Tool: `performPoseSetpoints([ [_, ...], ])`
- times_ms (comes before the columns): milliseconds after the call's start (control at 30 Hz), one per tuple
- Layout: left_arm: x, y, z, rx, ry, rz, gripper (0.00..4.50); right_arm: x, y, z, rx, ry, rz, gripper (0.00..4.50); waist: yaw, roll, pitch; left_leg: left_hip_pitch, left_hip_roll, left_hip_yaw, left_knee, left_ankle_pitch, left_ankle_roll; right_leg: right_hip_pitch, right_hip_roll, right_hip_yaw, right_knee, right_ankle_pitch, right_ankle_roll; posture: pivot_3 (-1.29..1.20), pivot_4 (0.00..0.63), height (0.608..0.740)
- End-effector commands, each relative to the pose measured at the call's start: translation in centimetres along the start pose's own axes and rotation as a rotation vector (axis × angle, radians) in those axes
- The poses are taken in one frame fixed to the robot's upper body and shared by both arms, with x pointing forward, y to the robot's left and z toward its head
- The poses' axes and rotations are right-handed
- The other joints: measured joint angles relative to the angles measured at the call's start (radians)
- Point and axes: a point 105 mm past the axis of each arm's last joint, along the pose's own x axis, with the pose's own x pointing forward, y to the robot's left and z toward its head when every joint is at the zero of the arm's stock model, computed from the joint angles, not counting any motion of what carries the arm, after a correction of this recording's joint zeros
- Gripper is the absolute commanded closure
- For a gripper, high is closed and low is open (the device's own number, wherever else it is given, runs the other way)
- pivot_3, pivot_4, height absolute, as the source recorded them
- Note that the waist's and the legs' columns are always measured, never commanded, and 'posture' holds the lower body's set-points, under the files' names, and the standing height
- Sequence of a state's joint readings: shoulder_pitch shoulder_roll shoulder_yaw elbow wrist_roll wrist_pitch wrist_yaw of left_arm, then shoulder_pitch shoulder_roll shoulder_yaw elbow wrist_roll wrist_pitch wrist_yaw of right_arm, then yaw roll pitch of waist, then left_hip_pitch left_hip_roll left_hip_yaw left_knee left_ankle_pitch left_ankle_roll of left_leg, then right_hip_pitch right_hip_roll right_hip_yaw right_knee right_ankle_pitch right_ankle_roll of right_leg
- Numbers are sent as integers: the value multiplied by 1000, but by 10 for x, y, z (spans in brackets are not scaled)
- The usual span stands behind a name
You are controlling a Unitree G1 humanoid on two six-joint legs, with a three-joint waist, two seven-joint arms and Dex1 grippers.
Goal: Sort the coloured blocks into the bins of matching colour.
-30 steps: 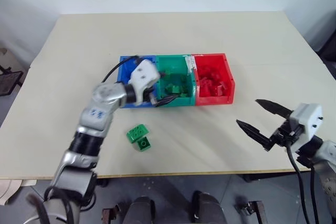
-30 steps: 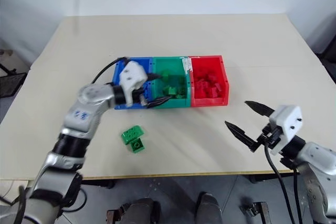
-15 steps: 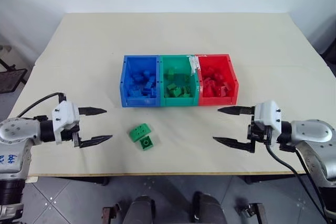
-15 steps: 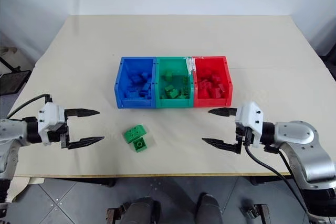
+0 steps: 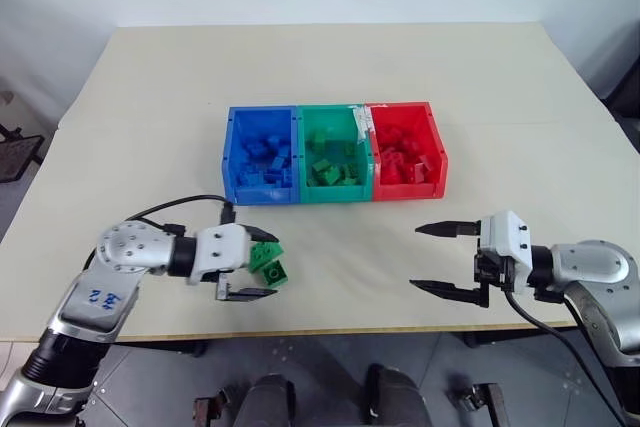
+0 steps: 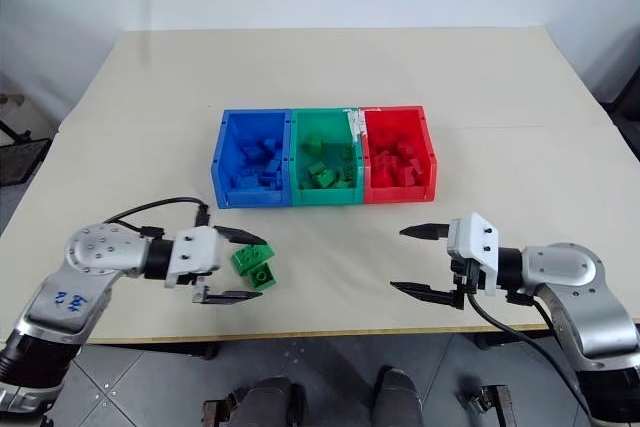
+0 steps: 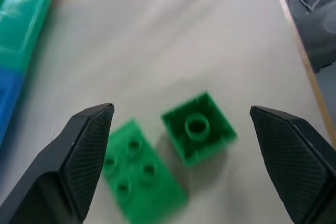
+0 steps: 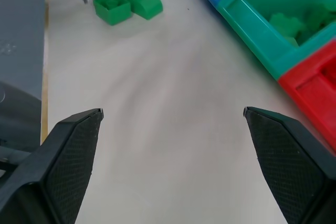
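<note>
Two small green blocks (image 5: pixel 266 253) (image 7: pixel 198 135) lie touching near the table's front edge, left of centre. My left gripper (image 5: pixel 272 265) is open, with one finger on each side of them (image 7: pixel 86 156); nothing is gripped. One block shows its hollow underside, the other (image 7: pixel 140 171) lies beside it. My right gripper (image 5: pixel 415 258) is open and empty at the front right, pointing left over bare table. The joined bins stand mid-table: blue (image 5: pixel 260 192), green (image 5: pixel 335 190) and red (image 5: pixel 408 188), each holding several blocks of its own colour.
The table's front edge (image 5: pixel 340 329) runs just below both grippers. A black cable (image 5: pixel 170 205) loops from my left wrist over the table. In the right wrist view the green blocks (image 8: pixel 126 4) lie far ahead, with the bins (image 8: pixel 273 35) off to one side.
My left gripper left the green bin, swung out to the near left and now straddles the two green blocks. My right gripper turned to point left and sank slightly. Both stayed open.
</note>
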State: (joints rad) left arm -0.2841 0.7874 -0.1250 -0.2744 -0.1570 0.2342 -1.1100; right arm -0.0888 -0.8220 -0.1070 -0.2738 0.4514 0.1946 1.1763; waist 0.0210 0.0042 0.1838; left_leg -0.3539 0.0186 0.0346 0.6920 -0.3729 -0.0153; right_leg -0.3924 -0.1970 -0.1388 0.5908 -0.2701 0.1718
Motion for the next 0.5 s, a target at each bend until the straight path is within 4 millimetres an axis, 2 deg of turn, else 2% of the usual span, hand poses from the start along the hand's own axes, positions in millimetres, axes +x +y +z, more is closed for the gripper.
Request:
performPoseSetpoints([
  [33,10,-9,9,9,14,-47,81,-4,2,12,-54,-18,-30,0,1,0,0,0,0,0,0,0,0,0,0,0,0,0,0,0,150,740],
  [200,15,-13,-3,55,94,-85,81,-3,3,13,-50,-19,-46,0,3,0,0,0,0,1,1,0,0,0,0,1,-1,0,0,0,150,740],
  [233,16,-10,-4,62,113,-77,249,-3,3,13,-51,-19,-49,0,5,0,0,0,0,1,1,0,0,0,0,1,-1,0,0,0,150,740],
  [333,17,-5,-4,60,145,-74,925,-3,3,13,-52,-19,-55,0,8,0,0,-1,0,1,2,0,0,0,0,1,-1,0,0,0,150,740],
  [500,17,-9,-5,56,146,-96,2523,-4,2,13,-55,-17,-62,0,4,0,0,-1,0,1,2,0,1,0,0,1,-1,0,0,0,150,740],
])
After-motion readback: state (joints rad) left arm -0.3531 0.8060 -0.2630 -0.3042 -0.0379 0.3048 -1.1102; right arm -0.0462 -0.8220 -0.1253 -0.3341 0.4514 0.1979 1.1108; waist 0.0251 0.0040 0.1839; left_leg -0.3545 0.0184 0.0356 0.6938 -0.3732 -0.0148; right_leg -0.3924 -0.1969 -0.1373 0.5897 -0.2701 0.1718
